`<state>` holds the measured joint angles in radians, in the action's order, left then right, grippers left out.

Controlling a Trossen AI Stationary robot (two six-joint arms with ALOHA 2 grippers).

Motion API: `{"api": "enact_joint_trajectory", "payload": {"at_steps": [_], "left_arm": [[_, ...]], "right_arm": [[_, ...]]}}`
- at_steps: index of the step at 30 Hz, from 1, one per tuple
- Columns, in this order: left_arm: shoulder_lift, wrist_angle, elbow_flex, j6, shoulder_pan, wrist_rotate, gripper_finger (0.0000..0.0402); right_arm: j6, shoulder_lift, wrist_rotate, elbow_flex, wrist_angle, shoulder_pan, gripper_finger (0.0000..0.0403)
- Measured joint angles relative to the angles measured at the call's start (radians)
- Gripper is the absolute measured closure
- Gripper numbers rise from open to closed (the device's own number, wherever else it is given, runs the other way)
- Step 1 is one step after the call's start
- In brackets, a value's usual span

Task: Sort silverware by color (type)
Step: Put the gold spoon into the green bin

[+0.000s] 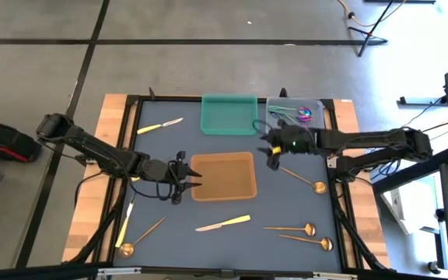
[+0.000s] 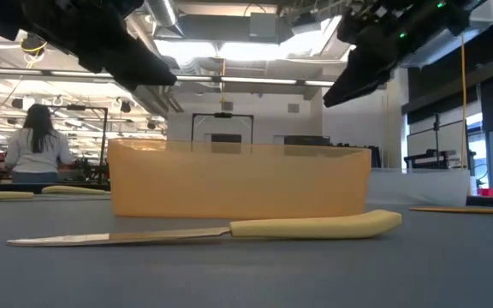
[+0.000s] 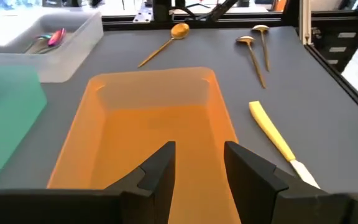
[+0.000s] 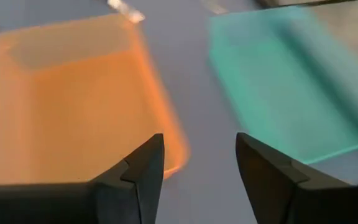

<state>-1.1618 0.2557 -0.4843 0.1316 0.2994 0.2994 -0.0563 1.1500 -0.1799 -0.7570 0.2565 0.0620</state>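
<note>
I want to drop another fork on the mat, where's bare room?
Bare: mat between green tray and orange tray, and below the orange tray left of the cream-handled knife. Crowded: three gold spoons at lower right.

Grey table (image 1: 169,148): green tray (image 1: 229,114) and clear tray (image 1: 295,117) at far edge, orange tray (image 1: 222,176) centre, silverware (image 1: 222,224) scattered toward near edge and sides

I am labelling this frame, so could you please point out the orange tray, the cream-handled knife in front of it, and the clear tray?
orange tray (image 1: 194,194): high view, on its left wall.
cream-handled knife (image 1: 234,221): high view, on its pale handle.
clear tray (image 1: 274,113): high view, on its left rim.
</note>
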Motion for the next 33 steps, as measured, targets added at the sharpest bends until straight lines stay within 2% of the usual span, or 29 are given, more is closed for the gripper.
{"api": "enact_joint_trajectory", "payload": {"at_steps": [5,12,17,21,25,29,33], "left_arm": [[0.000,0.004,0.000,0.021,0.035,0.004,0.0269],[0.000,0.004,0.000,0.023,0.049,0.007,0.0269],[0.000,0.004,0.000,0.024,0.049,0.038,0.0269],[0.000,0.004,0.000,0.018,0.048,0.055,0.0269],[0.000,0.001,0.000,0.016,0.043,0.067,0.0269],[0.000,-0.001,0.000,0.016,0.033,0.067,0.0269],[0.000,-0.001,0.000,0.016,0.028,0.067,0.0269]], "right_arm": [[-0.103,0.000,0.023,0.000,0.135,-0.192,0.0217],[-0.628,0.000,0.068,0.000,0.561,-0.360,0.0217],[-0.836,0.002,0.026,0.001,0.768,-0.403,0.0217],[-0.879,0.008,0.024,0.030,0.791,-0.392,0.0217],[-0.878,0.026,0.065,0.080,0.790,-0.324,0.0217],[-0.820,0.060,0.108,0.127,0.766,-0.243,0.0217],[-0.745,0.098,0.137,0.156,0.652,-0.182,0.0217]]}}
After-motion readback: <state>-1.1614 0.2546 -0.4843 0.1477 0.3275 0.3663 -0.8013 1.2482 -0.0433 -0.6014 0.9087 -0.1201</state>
